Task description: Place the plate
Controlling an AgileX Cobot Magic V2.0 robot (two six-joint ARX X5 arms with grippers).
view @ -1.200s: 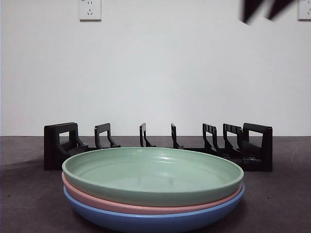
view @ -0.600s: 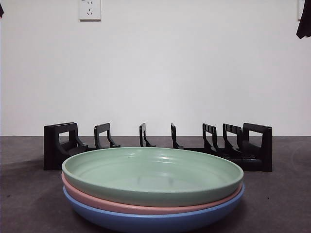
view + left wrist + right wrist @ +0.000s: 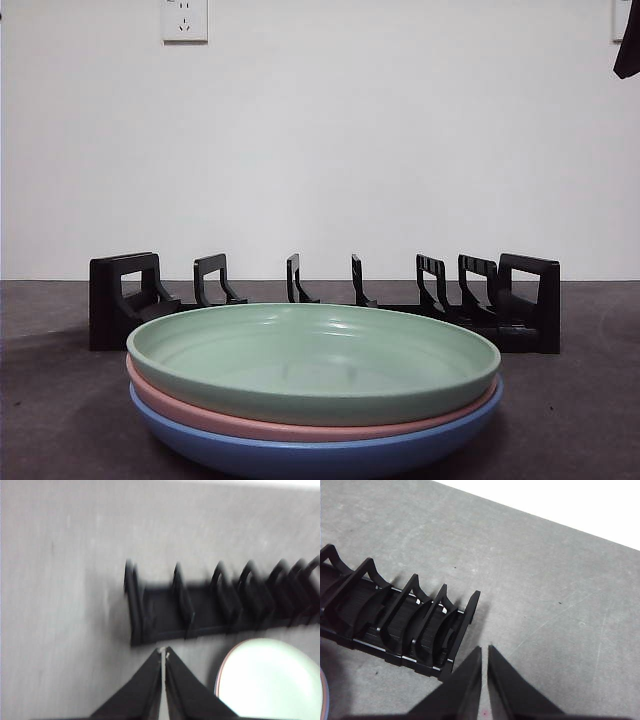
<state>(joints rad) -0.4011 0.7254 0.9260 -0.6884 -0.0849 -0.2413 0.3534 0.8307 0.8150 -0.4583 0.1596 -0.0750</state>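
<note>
Stack of 3 plates near front of table (image 3: pixel 60 420), green plate (image 3: pixel 314 358) on top, rack (image 3: pixel 320 300) just behind, slots bare. Left gripper (image 3: pixel 163 655) and right gripper (image 3: pixel 484 652) high above rack ends, jaws together, holding nothing. Likely rigid, smooth, slippery; best pinched at rim.

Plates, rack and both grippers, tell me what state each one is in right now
Green plate: top of the stack, flat, not gripped.
Pink plate: middle of the stack, only its rim showing.
Blue plate: bottom of the stack, on the table.
Black rack: behind the stack, every slot empty.
Left gripper: shut, holding nothing, above the table near one rack end.
Right gripper: shut, holding nothing, near the other rack end.
</note>
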